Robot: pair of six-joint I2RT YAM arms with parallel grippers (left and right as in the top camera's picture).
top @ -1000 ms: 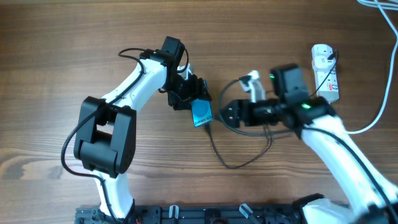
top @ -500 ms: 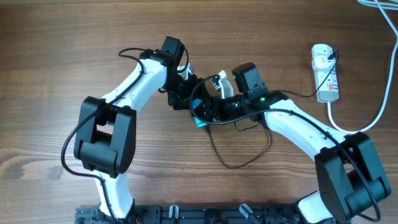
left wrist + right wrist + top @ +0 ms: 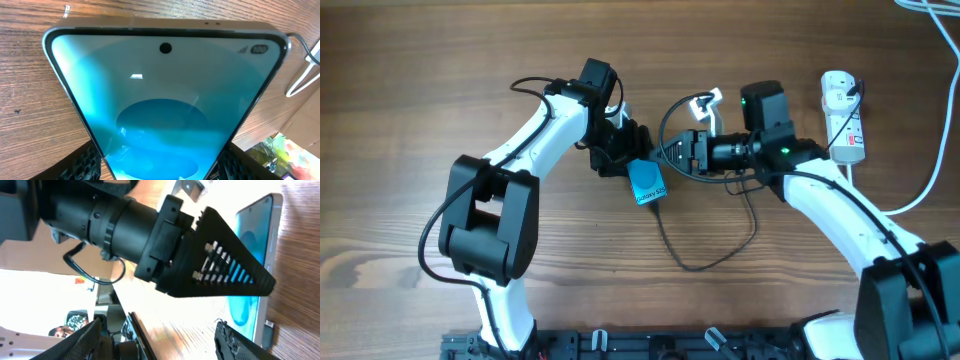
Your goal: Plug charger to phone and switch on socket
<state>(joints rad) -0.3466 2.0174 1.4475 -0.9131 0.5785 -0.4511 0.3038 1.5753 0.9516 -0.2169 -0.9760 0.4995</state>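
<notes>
The left gripper [image 3: 632, 163] was clamped on the phone [image 3: 646, 185] near the table [image 3: 400, 100] centre. The right gripper [image 3: 670, 160], fingers apart, stood just beside the phone's right edge.

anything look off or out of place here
Nothing spilled or damaged. The small turquoise-screened phone is held askew in the left gripper, and the thin black charger cable sprawls in a loose loop toward the right arm, where it might snag.
</notes>
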